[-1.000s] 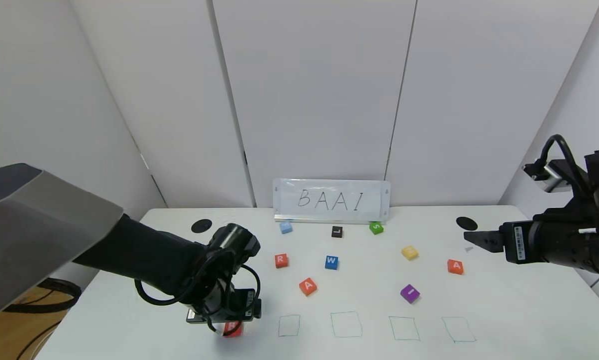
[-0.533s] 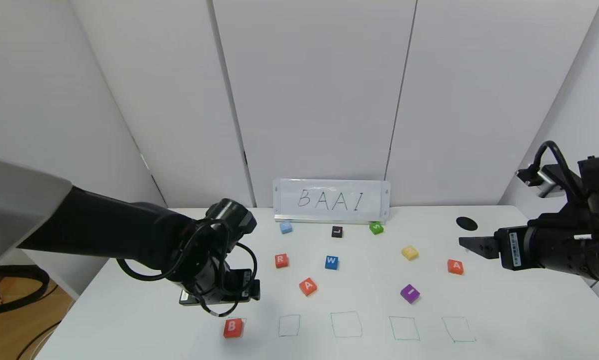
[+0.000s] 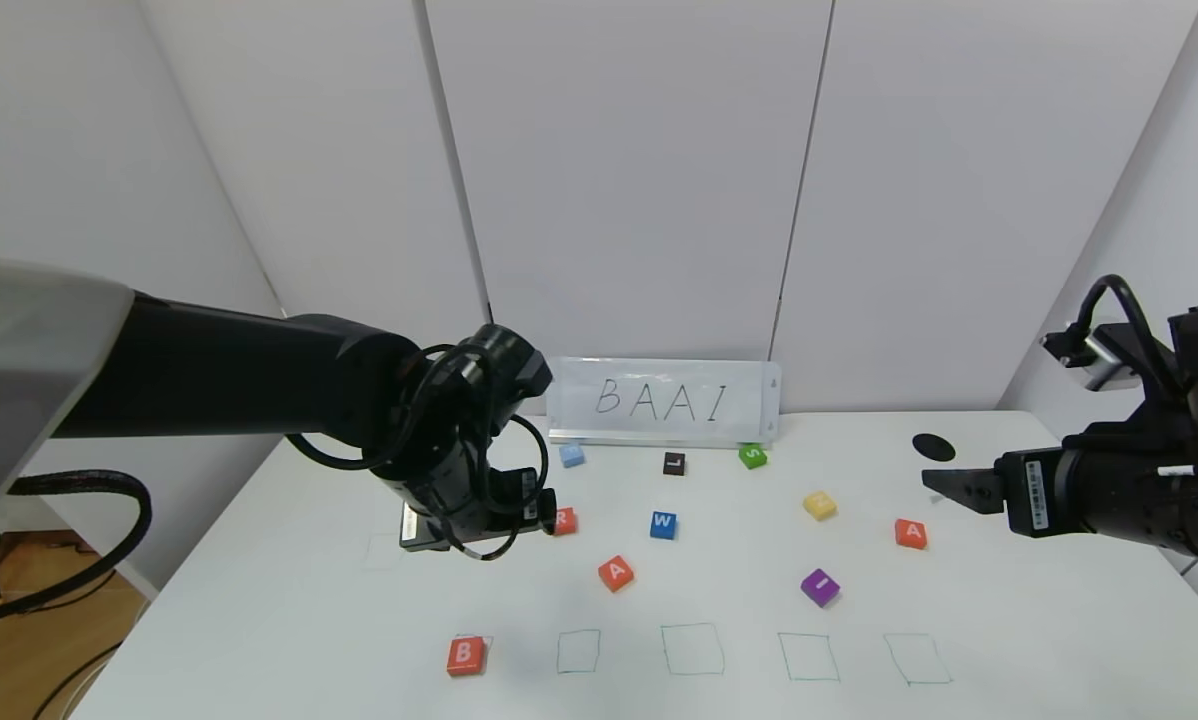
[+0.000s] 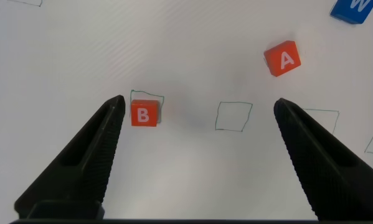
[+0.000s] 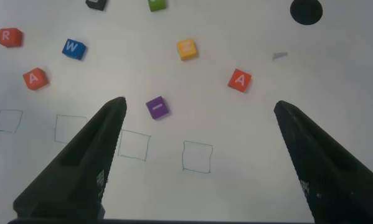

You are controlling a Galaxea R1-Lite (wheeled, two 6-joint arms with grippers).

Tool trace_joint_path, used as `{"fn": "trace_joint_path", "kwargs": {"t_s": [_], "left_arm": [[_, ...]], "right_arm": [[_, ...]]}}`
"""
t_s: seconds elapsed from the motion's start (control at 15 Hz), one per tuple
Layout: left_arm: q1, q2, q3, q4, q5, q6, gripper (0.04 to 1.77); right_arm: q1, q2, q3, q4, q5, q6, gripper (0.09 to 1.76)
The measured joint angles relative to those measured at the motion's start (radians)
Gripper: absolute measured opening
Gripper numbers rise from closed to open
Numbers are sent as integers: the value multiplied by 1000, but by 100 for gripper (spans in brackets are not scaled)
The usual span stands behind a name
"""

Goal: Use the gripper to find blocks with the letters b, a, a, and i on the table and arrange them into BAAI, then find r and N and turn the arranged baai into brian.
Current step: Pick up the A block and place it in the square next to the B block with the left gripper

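Observation:
The orange-red B block (image 3: 464,655) lies alone at the leftmost drawn square, near the table's (image 3: 1009,640) front edge. My left gripper (image 4: 198,106) hovers open and empty above the table behind it, beside the R block (image 3: 565,520), which it partly hides. One A block (image 3: 615,572) lies mid-table, the other A block (image 3: 910,533) at the right. The purple I block (image 3: 819,586) sits between them. My right gripper (image 3: 944,483) hangs open and empty above the right side, near the right A. No block shows a readable N.
Drawn empty squares (image 3: 692,648) run along the front edge. Blue W (image 3: 663,524), black L (image 3: 674,463), green S (image 3: 752,456), a light blue block (image 3: 571,455) and a yellow block (image 3: 819,504) lie scattered. A BAAI sign (image 3: 664,400) stands at the back, a black disc (image 3: 934,447) at the right.
My left gripper has let go of the B block at the leftmost square, risen, and moved back toward the R block. The right arm has barely shifted.

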Motion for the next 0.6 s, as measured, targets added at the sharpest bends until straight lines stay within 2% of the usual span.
{"fn": "trace_joint_path", "kwargs": {"t_s": [0.2,0.27,0.47,0.6], "left_arm": [[-24,33,-44,15,7,-53,170],[-36,46,-70,40,12,-106,170],[-83,102,-193,138,16,-238,171],[-102,140,-268,187,16,-286,171]], "right_arm": [[3,0,0,0,0,0,171],[6,0,1,1,-1,0,171],[9,1,4,3,-2,0,171],[16,0,6,3,-3,0,171]]}}
